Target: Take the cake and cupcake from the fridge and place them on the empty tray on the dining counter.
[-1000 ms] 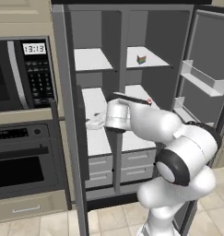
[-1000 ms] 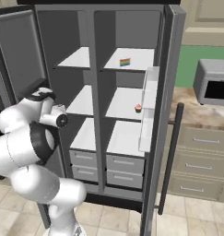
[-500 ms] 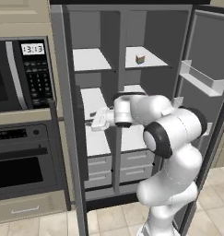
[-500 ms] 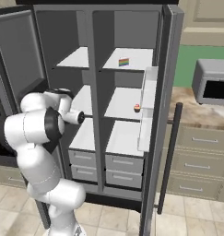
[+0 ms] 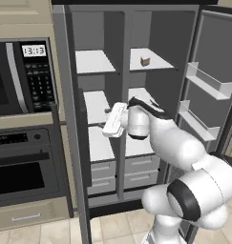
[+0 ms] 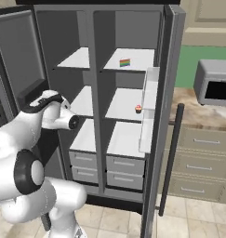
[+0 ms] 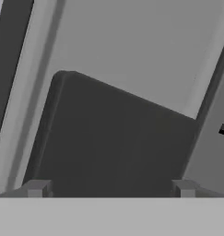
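While the cake (image 5: 145, 61) sits untouched on the top right shelf of the fridge (image 6: 156, 69), a small rainbow wedge near the shelf's front edge, the cupcake (image 6: 138, 109) rests one shelf lower on the same side, close to the shelf's right front corner beside the door's white bins. Neither sweet has been lifted, so both pickups and both placements remain to be done; judging from that, the task stands at its very start, with only the fridge doors standing open. The tray and the dining counter are outside these views, so a drive away from the fridge will likely be needed once something is in hand. The arm is in front of the left half of the fridge at the height of the middle shelf, and the pincer (image 5: 113, 120) hangs there with its fingers spread wide and nothing between them, as the hand view confirms with two tips (image 7: 36, 188) set far apart before the grey inner face of the left door. It is well apart from both sweets, which lie across the central divider, so the arm would probably have to swing right first.
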{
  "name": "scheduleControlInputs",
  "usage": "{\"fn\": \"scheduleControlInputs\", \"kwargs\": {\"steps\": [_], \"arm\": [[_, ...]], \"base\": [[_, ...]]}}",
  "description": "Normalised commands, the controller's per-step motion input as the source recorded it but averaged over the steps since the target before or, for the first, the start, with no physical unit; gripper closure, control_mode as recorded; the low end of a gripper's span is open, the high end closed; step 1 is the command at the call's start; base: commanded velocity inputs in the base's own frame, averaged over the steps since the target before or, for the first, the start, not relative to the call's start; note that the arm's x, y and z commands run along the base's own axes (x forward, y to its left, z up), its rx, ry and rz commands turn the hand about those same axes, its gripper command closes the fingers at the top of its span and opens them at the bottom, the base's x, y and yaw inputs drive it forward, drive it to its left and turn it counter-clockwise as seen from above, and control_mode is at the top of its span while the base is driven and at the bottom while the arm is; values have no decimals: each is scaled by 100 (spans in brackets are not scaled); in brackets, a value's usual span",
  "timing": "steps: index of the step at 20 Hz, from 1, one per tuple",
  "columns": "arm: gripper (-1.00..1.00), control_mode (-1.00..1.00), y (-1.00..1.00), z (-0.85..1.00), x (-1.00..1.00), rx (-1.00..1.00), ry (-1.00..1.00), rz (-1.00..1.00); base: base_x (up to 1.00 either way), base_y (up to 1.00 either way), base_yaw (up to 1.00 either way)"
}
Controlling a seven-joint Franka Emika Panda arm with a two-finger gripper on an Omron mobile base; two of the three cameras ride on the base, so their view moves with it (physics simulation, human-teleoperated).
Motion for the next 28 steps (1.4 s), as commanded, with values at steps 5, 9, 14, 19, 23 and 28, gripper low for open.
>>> {"fn": "scheduleControlInputs", "kwargs": {"steps": [5,9,14,19,23,28], "arm": [[-100,-100,-62,87,-45,1,30,-53],[-100,-100,-73,73,-31,0,52,-51],[-100,-100,-78,74,-27,0,59,-49],[-100,-100,-85,93,-39,0,53,-38],[-100,-100,-37,92,-36,0,39,-19],[-100,-100,1,-14,-43,-3,7,3]], "base": [[0,0,0],[0,0,0],[0,0,0],[0,0,0],[0,0,0],[0,0,0]]}}
